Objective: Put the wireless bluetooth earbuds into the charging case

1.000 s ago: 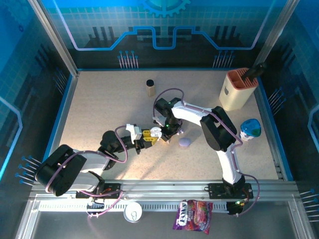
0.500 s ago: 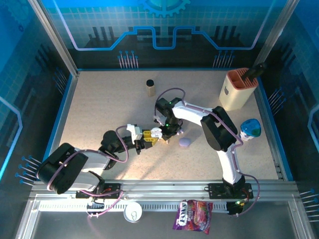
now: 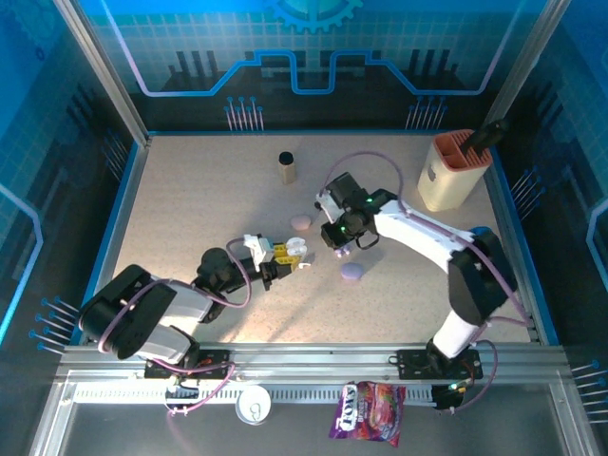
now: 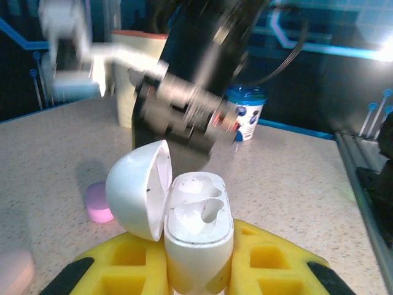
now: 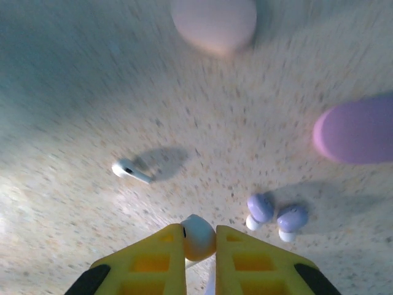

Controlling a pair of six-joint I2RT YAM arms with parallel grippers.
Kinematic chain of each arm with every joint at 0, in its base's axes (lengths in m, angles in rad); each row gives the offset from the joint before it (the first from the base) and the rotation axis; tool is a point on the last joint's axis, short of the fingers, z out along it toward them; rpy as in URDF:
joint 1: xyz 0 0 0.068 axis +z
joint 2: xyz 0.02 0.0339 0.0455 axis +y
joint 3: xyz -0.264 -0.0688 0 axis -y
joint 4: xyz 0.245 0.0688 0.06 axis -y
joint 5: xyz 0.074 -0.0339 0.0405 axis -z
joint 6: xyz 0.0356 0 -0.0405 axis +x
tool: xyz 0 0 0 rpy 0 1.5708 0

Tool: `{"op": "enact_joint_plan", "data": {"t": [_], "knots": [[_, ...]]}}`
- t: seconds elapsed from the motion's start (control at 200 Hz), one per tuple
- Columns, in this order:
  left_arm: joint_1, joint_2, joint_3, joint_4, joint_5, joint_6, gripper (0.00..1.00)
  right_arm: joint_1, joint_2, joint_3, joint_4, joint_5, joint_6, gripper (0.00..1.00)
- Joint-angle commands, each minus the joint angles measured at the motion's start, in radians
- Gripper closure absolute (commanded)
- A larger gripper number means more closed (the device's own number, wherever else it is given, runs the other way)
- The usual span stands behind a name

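Right wrist view: the right gripper (image 5: 199, 247) is clenched on a white earbud (image 5: 198, 232), pinched between its yellow fingertips and held above the table (image 5: 73, 92). A second white earbud (image 5: 130, 171) lies loose below, and two purple earbuds (image 5: 275, 216) rest together just beside a purple case (image 5: 359, 136). A pink case (image 5: 214, 23) sits farther off.

In the left wrist view the left gripper (image 4: 199, 261) is clamped on the white charging case (image 4: 198, 230). The case stands upright near the table's middle with its lid (image 4: 138, 187) swung open. Both wells look empty, though glare makes that uncertain.

The pick looks done, so the step in hand is the transfer. The next move calls for carrying the bud over the open case, lining its stem up with one well, lowering it in and only then letting go. The well is narrow and the lid stands close, so a tilted approach could catch.

Against a second ago, the right arm has swung out from its folded pose beside the case, and its fingers have closed. That swing uncovers the pink case in the top view. The left gripper keeps its hold.
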Motion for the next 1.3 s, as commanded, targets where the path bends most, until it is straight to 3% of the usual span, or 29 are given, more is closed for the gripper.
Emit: {"op": "enact_joint_plan", "data": {"t": [0.0,0.18,0.435,1.296], "knots": [[0.003,0.028,0.037,0.009,-0.053,0.013,0.87,0.024,-0.106,-0.035,0.12,0.056,-0.024,0.87],[0.009,0.076,0.058,0.037,-0.073,-0.015,0.87,0.092,-0.23,-0.101,0.279,0.08,-0.096,0.86],[0.028,0.079,0.057,0.038,-0.068,-0.05,0.87,0.149,-0.252,-0.125,0.37,0.024,-0.143,0.87],[0.051,0.072,0.075,0.024,-0.08,-0.137,0.87,0.185,-0.143,-0.125,0.374,-0.1,-0.162,0.88]]}}
